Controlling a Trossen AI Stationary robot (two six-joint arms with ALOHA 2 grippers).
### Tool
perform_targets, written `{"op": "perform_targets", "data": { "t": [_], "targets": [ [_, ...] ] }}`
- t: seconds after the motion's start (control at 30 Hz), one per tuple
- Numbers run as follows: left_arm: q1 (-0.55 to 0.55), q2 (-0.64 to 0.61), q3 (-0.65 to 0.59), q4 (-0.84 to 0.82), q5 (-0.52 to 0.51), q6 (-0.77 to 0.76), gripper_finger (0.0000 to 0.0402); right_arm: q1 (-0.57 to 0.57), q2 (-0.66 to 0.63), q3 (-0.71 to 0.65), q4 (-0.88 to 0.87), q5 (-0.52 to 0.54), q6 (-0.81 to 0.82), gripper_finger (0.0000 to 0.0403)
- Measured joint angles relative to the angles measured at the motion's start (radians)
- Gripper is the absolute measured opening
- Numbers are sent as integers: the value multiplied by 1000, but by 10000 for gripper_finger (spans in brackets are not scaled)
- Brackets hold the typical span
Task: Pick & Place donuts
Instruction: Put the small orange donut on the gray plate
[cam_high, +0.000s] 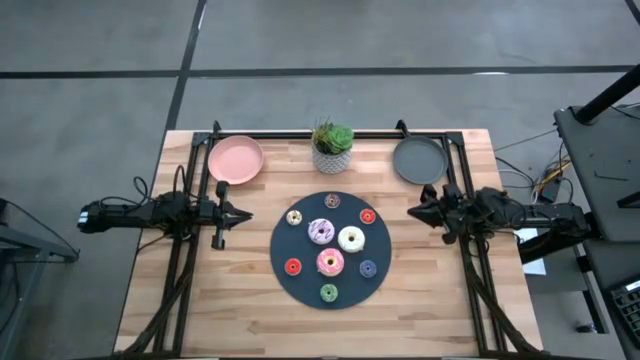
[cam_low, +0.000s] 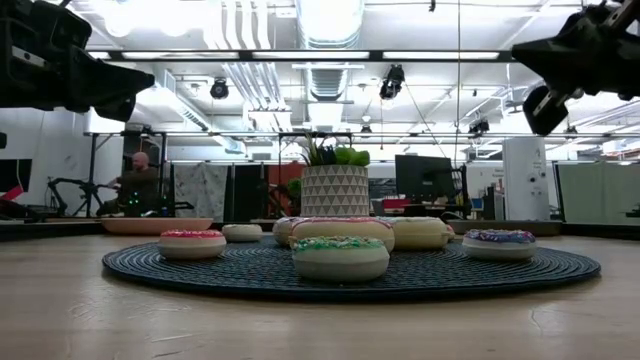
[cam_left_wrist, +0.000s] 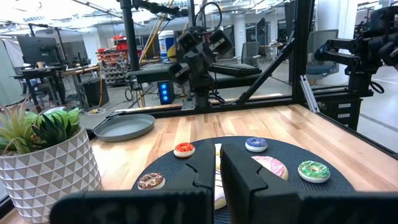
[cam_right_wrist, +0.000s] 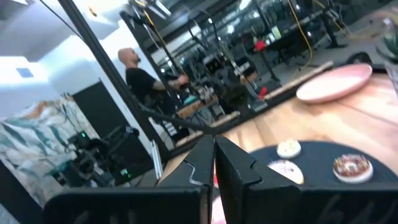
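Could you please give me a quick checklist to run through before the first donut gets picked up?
1. Left gripper shut, parked left of the dark round mat: not ok, must open first.
2. Right gripper shut, right of the mat: not ok, same.
3. Donuts all nine on the mat, none held: ok.
4. Pink plate bare: ok.
5. Grey plate bare: ok.
6. Potted plant stands between the plates, off the mat: ok.

I see a pale wood-plank counter (cam_high: 240, 300), a matt dark ribbed mat (cam_low: 560, 268), and glossy frosted donuts (cam_high: 330, 262).
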Motion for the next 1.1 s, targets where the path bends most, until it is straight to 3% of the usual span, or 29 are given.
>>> {"op": "perform_targets", "data": {
  "t": [0.7, 1.1],
  "targets": [
    [0, 0, 0, -3, 0, 0, 0, 0, 0, 0, 19, 48, 67, 9],
    [1, 0, 0, -3, 0, 0, 0, 0, 1, 62, 150, 48, 44, 9]
  ]
}}
